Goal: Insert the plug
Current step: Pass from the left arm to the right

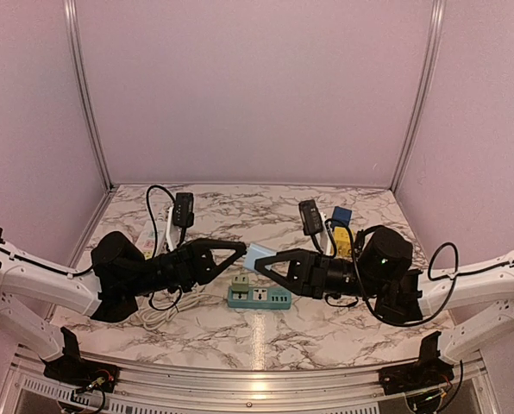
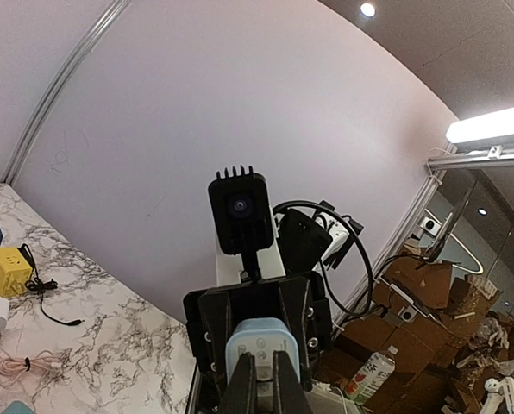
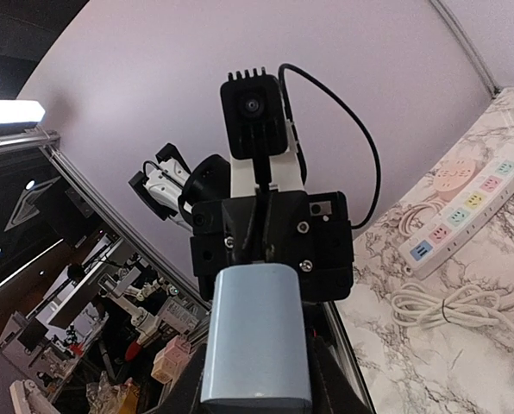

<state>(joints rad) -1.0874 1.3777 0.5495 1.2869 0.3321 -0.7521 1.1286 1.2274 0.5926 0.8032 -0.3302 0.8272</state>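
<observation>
The right gripper (image 1: 272, 261) is seen narrowed around the light blue plug (image 1: 257, 255). Its two dark fingers are laid against the sides of the plug, so the plug is held by this gripper. In the right wrist view the smooth back of the plug is shown large between the fingers.

The left gripper (image 2: 261, 384) is pointed at the right gripper from the opposite side. Its fingers are pressed together with almost no gap. In the left wrist view they are seen in front of the lower part of the plug face, where some small holes are visible. In the top view the tip of the left gripper is touching the near end of the plug. Whether something thin is pinched between the left fingers cannot be told.

The plug is kept in the air between the two grippers, over the middle of the marble table (image 1: 326, 332). In the top view it is found just behind the green power strip (image 1: 259, 298), which is lying flat on the table. The plug is not inserted in it.

Further out, a black camera (image 1: 184, 209) with its cable is mounted on the left arm, and a second black camera on the right arm. Beside the second one, a blue cube (image 1: 341, 216) and a yellow cube (image 1: 344, 245) are seen. A white power strip (image 3: 468, 203) and a coiled white cable (image 3: 447, 302) are lying on the left part of the table.
</observation>
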